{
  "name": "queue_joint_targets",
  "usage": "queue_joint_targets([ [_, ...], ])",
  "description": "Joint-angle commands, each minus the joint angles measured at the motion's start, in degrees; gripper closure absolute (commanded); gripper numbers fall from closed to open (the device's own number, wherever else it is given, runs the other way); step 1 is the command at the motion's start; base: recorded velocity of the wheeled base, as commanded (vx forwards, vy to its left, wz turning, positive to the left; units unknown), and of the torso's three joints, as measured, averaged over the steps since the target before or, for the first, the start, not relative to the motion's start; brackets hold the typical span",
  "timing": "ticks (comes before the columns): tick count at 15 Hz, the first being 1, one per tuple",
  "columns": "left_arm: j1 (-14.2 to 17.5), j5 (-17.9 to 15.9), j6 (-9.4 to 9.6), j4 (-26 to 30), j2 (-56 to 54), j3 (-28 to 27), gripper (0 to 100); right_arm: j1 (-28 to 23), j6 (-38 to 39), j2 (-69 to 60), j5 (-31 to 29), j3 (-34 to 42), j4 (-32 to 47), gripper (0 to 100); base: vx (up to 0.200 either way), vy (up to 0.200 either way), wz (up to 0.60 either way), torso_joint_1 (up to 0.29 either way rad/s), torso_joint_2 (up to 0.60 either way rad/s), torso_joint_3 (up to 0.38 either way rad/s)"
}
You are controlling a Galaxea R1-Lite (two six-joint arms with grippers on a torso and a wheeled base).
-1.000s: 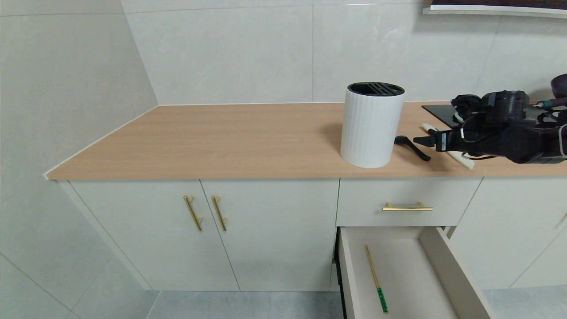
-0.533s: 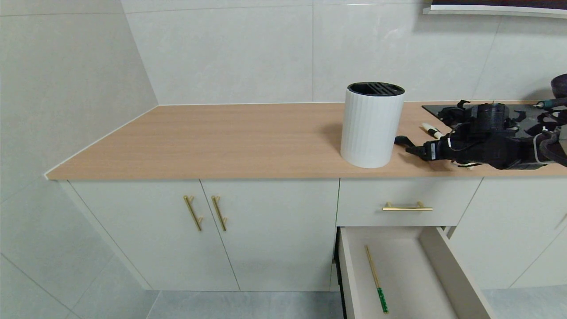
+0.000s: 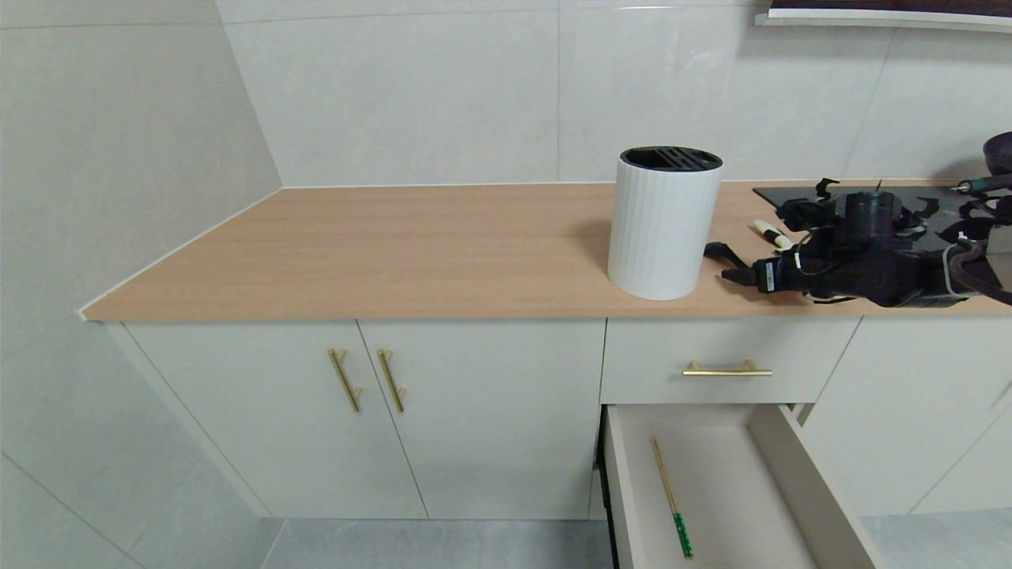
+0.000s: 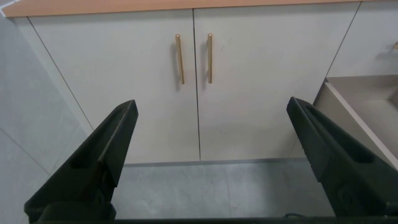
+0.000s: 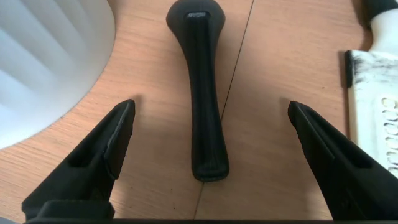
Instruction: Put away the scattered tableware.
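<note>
Pick-up step: my right gripper (image 3: 735, 274) is lined up on the black handle (image 5: 204, 93), not yet gripping it.

The white holder (image 3: 662, 225) stands upright near the front of the worktop (image 3: 395, 245). The handle lies flat just beside it, between my right gripper's spread fingers with neither one touching. I judge the next move to be a small advance and a squeeze about mid-handle, without nudging the holder or the white utensil (image 5: 367, 106) on the handle's other side. My left gripper (image 4: 211, 112) hangs low before the cupboard doors (image 3: 277, 411), fingers spread, holding nothing. The wood-look worktop runs along a pale tiled wall (image 3: 395, 95). Below it, the lower drawer (image 3: 621, 474) is pulled open with a green-tipped chopstick (image 3: 670, 498) lying inside.
</note>
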Motion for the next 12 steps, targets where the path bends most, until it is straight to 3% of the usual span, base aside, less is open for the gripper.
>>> queue_joint_targets([
  [1, -0.07, 0.0, 0.01, -0.01, 0.0, 0.0, 0, 0.04, -0.02, 0.03, -0.01, 0.08, -0.06, 0, 0.0, 0.0, 0.0, 0.0, 0.0, 0.0],
  [3, -0.07, 0.0, 0.01, 0.08, 0.0, 0.0, 0, 0.04, -0.1, 0.03, -0.01, 0.08, -0.06, 0, 0.0, 0.0, 0.0, 0.0, 0.0, 0.0],
  [4, -0.07, 0.0, 0.01, -0.01, 0.0, 0.0, 0, 0.13, -0.1, 0.12, -0.01, 0.08, -0.06, 100, 0.0, 0.0, 0.0, 0.0, 0.0, 0.0],
  [12, -0.07, 0.0, 0.01, -0.01, 0.0, 0.0, 0, 0.57, -0.1, 0.47, -0.19, -0.01, 0.03, 100, 0.0, 0.0, 0.0, 0.0, 0.0, 0.0],
])
